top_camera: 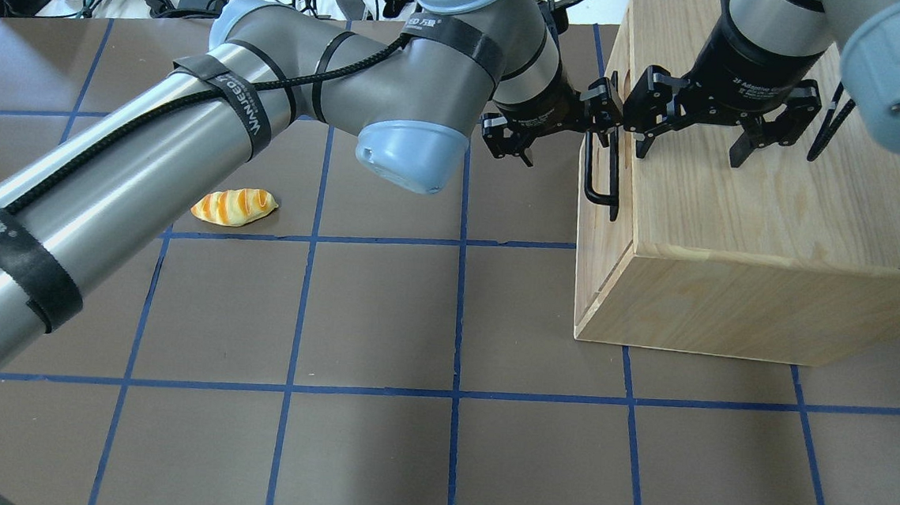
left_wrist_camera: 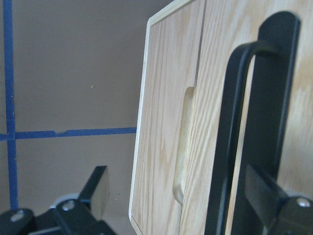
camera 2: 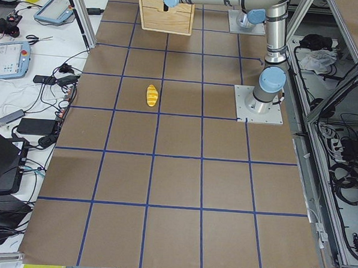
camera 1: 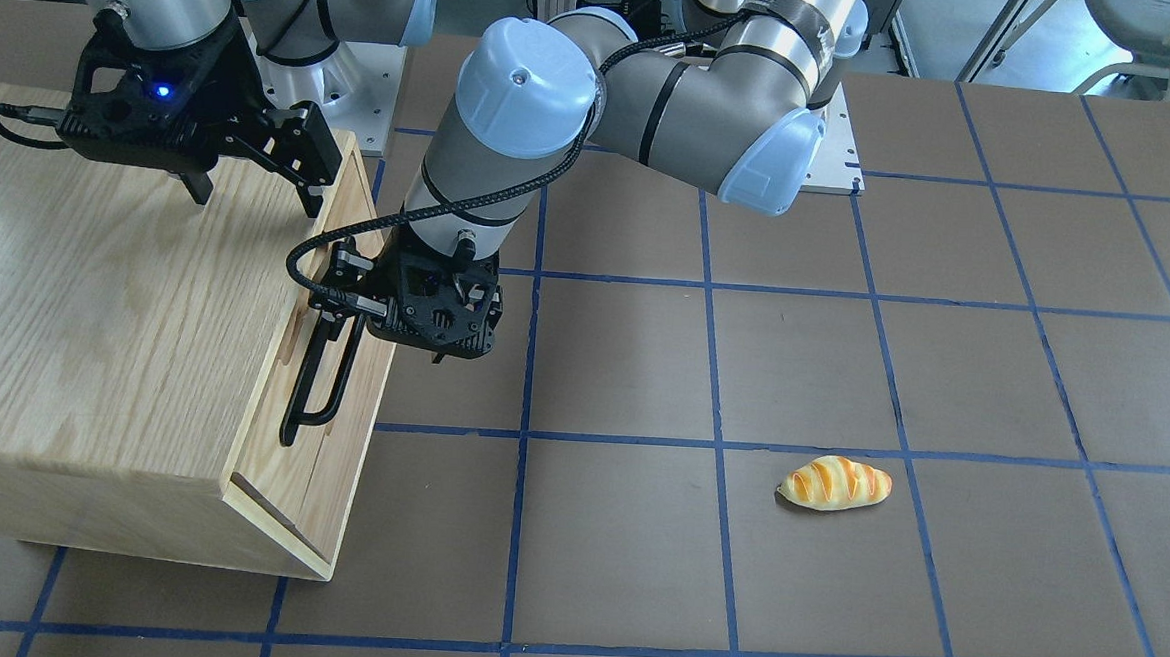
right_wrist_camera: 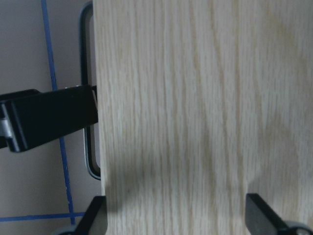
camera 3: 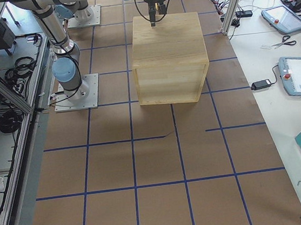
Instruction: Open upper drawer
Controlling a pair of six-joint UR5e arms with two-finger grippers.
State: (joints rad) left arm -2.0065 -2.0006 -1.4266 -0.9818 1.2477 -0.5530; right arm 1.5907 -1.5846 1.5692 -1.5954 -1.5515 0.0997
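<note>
The upper drawer [camera 1: 323, 455] is the top light-wood front of the oak cabinet [camera 1: 115, 324]; its front looks flush with the casing. Its black bar handle [camera 1: 320, 375] also shows in the overhead view [top_camera: 603, 168] and the left wrist view [left_wrist_camera: 227, 147], beside an oblong slot [left_wrist_camera: 183, 147]. My left gripper [camera 1: 341, 296] is open at the handle's far end, and the bar lies between its fingers [left_wrist_camera: 261, 193]. My right gripper [top_camera: 691, 152] is open, with its fingertips [camera 1: 197, 188] down on the cabinet top near the front edge.
A yellow striped bread roll [camera 1: 835, 482] lies on the brown table with blue tape lines [camera 1: 699, 445], well away from the cabinet. The robot bases stand at the table's back edge. Cables and tablets lie beyond the table's sides.
</note>
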